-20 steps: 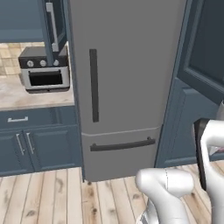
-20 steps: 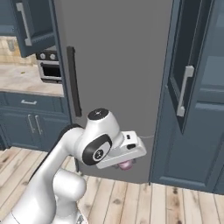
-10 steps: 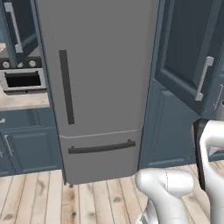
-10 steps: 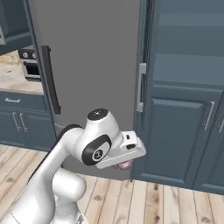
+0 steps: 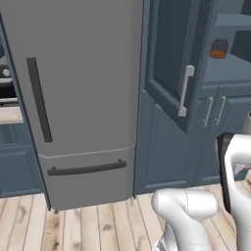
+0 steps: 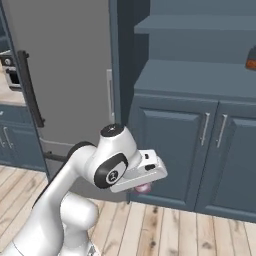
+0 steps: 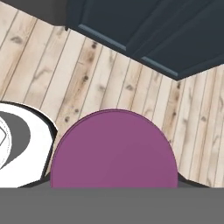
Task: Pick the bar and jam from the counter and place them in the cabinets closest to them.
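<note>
The hand (image 6: 144, 186) grips the jam (image 7: 114, 148), carried low over the plank floor (image 7: 109, 87), its round end facing the hand camera. Beyond stand the blue-grey cabinets (image 6: 200, 100), shelves open, and the grey fridge (image 5: 78, 98).

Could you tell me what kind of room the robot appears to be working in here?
Very likely a home kitchen: a tall grey fridge stands beside dark blue cabinets with silver handles and open shelves, on a pale wood-plank floor. It looks rendered rather than real.
</note>
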Available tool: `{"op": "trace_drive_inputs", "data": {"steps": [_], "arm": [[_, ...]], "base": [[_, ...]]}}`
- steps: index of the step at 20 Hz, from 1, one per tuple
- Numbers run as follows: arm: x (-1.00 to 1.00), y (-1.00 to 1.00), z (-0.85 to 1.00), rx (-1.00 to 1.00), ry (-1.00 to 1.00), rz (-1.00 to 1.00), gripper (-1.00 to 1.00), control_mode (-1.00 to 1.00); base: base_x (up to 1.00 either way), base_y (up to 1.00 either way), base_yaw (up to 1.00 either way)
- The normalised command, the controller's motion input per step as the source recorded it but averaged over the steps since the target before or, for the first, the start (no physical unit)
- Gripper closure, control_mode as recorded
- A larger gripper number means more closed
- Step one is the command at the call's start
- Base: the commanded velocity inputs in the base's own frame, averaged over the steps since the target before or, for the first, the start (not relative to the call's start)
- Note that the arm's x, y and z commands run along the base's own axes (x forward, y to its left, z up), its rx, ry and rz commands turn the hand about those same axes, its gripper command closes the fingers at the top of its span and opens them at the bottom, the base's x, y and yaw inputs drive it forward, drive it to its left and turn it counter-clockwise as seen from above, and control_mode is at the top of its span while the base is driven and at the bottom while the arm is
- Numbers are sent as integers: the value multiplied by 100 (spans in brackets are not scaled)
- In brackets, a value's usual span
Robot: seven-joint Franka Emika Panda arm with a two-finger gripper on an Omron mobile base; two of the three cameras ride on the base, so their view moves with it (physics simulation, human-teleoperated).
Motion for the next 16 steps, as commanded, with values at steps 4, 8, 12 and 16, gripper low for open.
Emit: {"op": "trace_drive_inputs", "data": {"steps": [4, 8, 12, 16], "arm": [[0, 0, 0, 0, 0, 0, 100, 100], [0, 0, 0, 0, 0, 0, 100, 100], [0, 0, 0, 0, 0, 0, 100, 100], [0, 0, 0, 0, 0, 0, 100, 100]], "base": [[10, -69, 0], [10, -67, 0], [5, -64, 0], [1, -54, 0]]}}
